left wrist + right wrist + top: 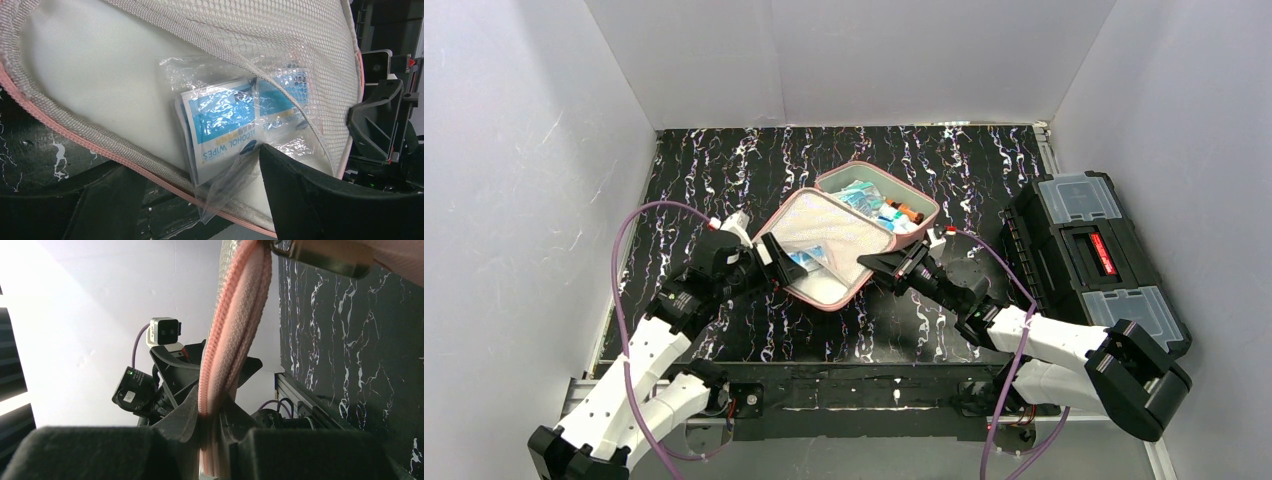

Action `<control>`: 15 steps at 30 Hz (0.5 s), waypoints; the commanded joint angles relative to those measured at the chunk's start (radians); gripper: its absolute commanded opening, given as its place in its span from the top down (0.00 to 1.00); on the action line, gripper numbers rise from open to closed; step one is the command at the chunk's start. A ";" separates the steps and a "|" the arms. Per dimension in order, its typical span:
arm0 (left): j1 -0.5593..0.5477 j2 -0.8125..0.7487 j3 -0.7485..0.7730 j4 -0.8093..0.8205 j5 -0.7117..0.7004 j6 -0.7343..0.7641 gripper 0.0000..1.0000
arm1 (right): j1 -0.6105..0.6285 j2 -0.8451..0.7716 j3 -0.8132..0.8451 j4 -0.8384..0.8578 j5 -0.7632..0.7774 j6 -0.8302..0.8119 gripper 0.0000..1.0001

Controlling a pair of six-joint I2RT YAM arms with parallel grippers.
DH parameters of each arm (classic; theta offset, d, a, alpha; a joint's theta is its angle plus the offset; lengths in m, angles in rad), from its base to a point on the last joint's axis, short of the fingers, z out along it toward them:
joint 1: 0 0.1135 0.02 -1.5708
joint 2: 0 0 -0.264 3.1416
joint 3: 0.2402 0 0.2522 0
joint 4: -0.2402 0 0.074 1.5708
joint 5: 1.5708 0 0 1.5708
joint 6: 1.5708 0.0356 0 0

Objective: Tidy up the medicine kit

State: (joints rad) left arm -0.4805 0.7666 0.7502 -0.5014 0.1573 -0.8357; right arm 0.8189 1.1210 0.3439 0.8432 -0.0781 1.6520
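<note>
The open medicine kit (932,212) takes the middle of the table (709,170), its lid (824,235) tilted up toward the arms. The left pincer (767,262) stands spread at the lid's left edge and the right pincer (876,263) is clamped on its right rim, so both flanks are blocked. Bare table lies behind and left of the kit. A black toolbox (1089,250) crowds the right side.

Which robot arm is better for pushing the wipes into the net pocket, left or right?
Left. Its open left pincer sits right at the alcohol wipes, partly under the mesh pocket. The right pincer is busy pinching the zipper edge of the medicine kit.
</note>
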 commanded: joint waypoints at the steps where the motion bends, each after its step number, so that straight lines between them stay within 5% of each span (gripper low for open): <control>1: -0.001 0.021 0.039 0.079 0.042 0.026 0.24 | 0.015 -0.022 0.003 0.191 -0.062 0.009 0.99; 15: -0.001 -0.069 0.057 0.040 0.031 0.037 0.40 | 0.018 0.038 -0.006 0.160 -0.142 -0.014 0.99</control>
State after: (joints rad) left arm -0.4751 0.7143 0.7696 -0.4957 0.1467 -0.8088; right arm 0.8176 1.1388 0.3283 0.8511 -0.1024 1.6513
